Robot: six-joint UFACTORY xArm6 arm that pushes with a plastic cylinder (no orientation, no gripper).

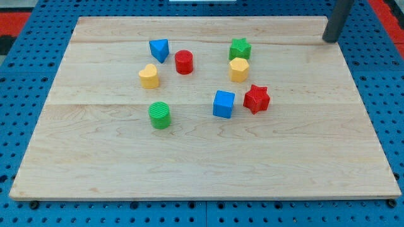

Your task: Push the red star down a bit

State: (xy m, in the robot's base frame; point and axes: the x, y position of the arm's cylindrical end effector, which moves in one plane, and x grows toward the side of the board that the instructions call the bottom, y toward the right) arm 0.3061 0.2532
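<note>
Wooden bench (189,164) on a blue board full of holes (25,75). Red star (257,99) sitting at the view's right of the middle, just beside the blue cube (223,104) on its left. Up from the star: yellow block (239,69), then green star (240,48). Far to the star's left: red cylinder (184,62), blue triangle block (160,49), yellow heart (149,75), green cylinder (160,115). My tip (330,39) well apart from the star, up and right near the bench's top edge, touching no block (no pincer on this arm, only a dark rod).
</note>
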